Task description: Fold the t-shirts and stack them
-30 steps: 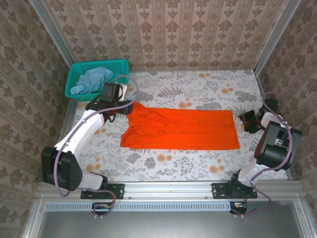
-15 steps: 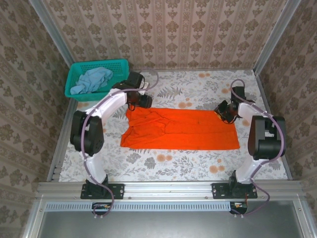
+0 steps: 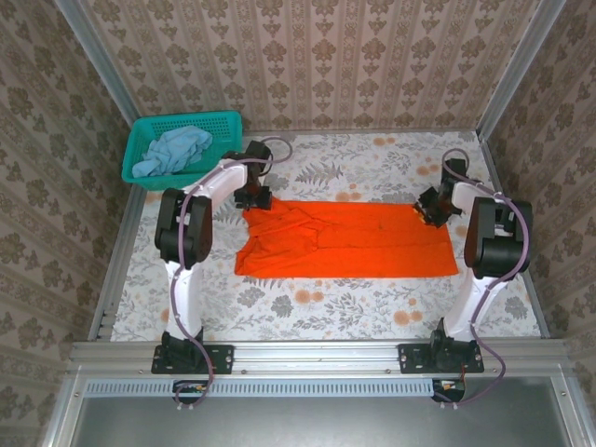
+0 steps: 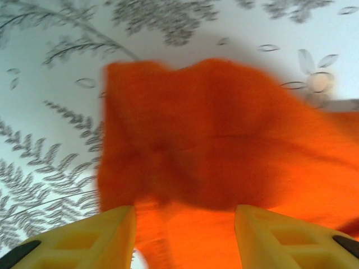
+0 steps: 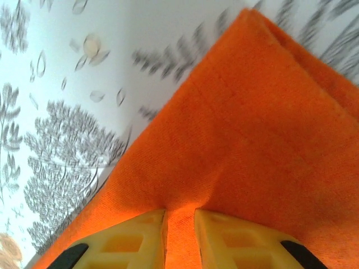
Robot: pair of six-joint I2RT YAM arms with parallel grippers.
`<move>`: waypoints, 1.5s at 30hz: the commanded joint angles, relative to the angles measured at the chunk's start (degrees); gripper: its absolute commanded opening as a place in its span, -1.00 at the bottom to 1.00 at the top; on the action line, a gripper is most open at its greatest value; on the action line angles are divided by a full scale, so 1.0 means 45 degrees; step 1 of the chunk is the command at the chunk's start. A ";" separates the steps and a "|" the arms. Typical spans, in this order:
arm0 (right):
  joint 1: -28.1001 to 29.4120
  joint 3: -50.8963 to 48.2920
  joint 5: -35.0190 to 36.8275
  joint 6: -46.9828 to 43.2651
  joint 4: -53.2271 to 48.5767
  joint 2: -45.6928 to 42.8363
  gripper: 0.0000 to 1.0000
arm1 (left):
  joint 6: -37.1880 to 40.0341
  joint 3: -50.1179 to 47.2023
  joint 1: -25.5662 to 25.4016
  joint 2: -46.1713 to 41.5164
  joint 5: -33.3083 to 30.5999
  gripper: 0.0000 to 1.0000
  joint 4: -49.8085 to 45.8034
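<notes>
The bright orange short-sleeved cloth t-shirt (image 3: 354,240) lies spread across the middle of the floral-patterned table (image 3: 372,307). The right gripper (image 5: 179,216) is clamped on its far right corner, the cloth creasing up between the nearly closed yellow fingers. The left gripper (image 4: 185,224) sits at the far left corner with orange cloth filling the gap between its parted fingers (whether it pinches, I cannot tell). The teal plastic mesh basket (image 3: 186,118) stands at the far left, holding the crumpled pale blue t-shirt (image 3: 172,149).

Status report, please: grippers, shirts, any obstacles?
Right gripper shut on orange t-shirt corner. Left gripper at other end, grip unclear. Blue t-shirt in basket. Nothing blocking.
</notes>
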 commanded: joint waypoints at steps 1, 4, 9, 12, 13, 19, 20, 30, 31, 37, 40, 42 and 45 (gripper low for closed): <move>-0.0761 -0.0631 0.0046 0.0568 0.0027 0.0301 -0.52 | -0.0748 -0.0441 0.0078 -0.0029 -0.0666 0.00 -0.0336; -0.0858 -0.0559 -0.0155 0.0656 0.0055 0.0380 -0.52 | -0.0927 -0.0421 0.0051 0.0132 -0.0610 0.00 -0.0447; -0.1100 -0.0532 -0.0529 0.0738 0.0436 0.0168 -0.34 | -0.1073 -0.0490 0.0022 -0.0191 -0.0589 -0.02 -0.0487; -0.1055 -0.0910 -0.1294 0.0876 0.1744 -0.0624 -0.14 | -0.0947 -0.0264 0.0012 -0.0831 -0.0087 -0.01 -0.0251; -0.0998 -0.1131 -0.1543 0.0989 0.2251 -0.0917 -0.09 | -0.0924 -0.0129 0.0000 -0.0999 0.0129 0.01 -0.0204; 0.0720 -0.2080 -0.1880 0.0863 0.5045 -0.3014 0.22 | -0.1539 0.1321 -0.0139 -0.1367 0.0931 0.21 -0.0551; 0.1192 -0.1965 -0.1862 0.0695 0.5168 -0.3109 0.22 | -0.1686 0.1517 -0.0137 -0.1323 0.1182 0.24 -0.0596; 0.5977 0.1361 -0.2676 -0.0647 0.3143 0.0013 -0.01 | -0.1790 0.4545 -0.0068 0.1594 0.2505 0.18 -0.1860; 0.6254 0.1677 -0.2670 -0.0675 0.2993 0.0375 -0.02 | -0.1773 0.4665 -0.0063 0.1776 0.2507 0.16 -0.1895; 0.7638 0.4039 -0.2470 -0.1059 0.1368 0.2370 -0.11 | -0.1390 0.4841 0.0004 0.2365 0.2325 0.04 -0.1803; 0.7949 0.4900 -0.2286 -0.1312 0.0659 0.2977 -0.14 | -0.1172 0.4843 0.0029 0.2685 0.2442 0.01 -0.1893; 0.8027 0.5244 -0.1955 -0.1441 0.0364 0.3204 -0.15 | -0.1128 0.4750 0.0045 0.2774 0.2453 -0.05 -0.2014; 0.8075 0.5682 -0.1976 -0.1466 0.0134 0.3584 -0.17 | -0.1057 0.4206 0.0059 0.2599 0.2318 -0.17 -0.1807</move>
